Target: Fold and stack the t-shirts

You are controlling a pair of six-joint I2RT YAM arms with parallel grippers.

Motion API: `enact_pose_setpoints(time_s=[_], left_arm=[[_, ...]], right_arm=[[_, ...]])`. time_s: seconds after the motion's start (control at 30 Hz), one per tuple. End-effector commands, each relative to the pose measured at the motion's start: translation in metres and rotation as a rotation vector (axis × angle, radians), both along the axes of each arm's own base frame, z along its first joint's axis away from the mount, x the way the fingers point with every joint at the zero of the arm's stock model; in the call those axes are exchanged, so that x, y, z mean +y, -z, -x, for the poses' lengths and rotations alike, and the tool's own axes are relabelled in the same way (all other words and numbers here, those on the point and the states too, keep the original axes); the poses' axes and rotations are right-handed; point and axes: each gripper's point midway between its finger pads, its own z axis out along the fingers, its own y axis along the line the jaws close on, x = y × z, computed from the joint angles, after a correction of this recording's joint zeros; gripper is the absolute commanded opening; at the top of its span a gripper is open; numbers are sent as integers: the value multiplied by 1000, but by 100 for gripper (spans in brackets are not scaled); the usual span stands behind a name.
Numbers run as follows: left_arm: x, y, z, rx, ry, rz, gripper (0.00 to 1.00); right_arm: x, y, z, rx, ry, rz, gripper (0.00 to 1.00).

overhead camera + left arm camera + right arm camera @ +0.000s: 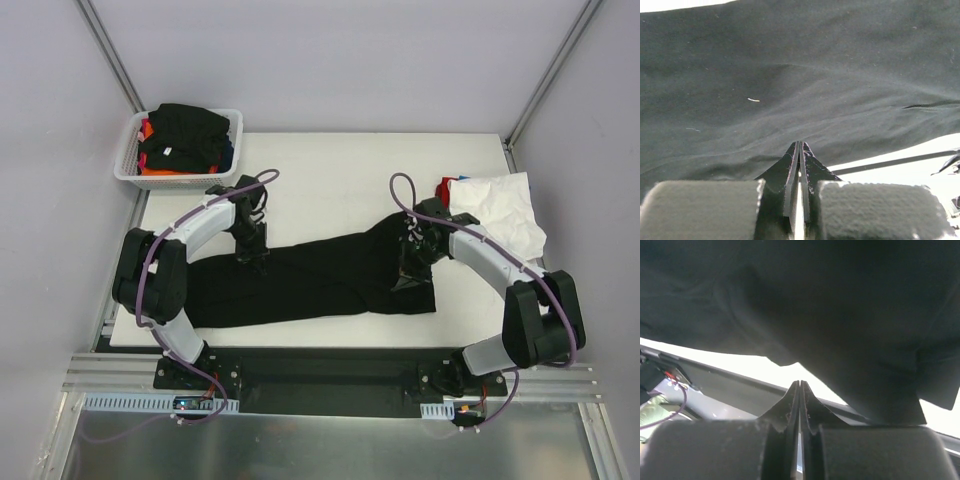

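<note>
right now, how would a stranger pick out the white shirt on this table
Find the white table and go to its far right corner. A crumpled white shirt lies there. Unlike the long black shirt spread across the middle, it is pale, with red cloth peeking out at its left edge.

This is a robotics lab test cell. Plain pale grey wall panels [330, 60] on slim metal struts [110, 55] enclose a flat white tabletop [330, 160], with a ribbed aluminium rail [105, 372] along its near edge.

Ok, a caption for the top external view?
Left pincer and right pincer, both shut and empty, hover over a black t-shirt spread across the table.
</note>
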Motion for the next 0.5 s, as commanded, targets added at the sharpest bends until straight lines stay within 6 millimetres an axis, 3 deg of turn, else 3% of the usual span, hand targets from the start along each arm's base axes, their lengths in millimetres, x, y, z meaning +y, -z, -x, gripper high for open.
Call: enact_pose_setpoints(time_s=[0.0, 0.27, 0.47], left_arm=[[1, -3, -11, -19, 21, -28, 0], [-6, -1, -43, -47, 47, -37, 0], [-5, 5, -43, -35, 15, -60, 0]], right_arm=[[9, -12, -22, -33, 36, -58, 1], [22, -8, -27, -24, 96, -112, 1], [49, 2, -38, -33, 106, -150, 1]])
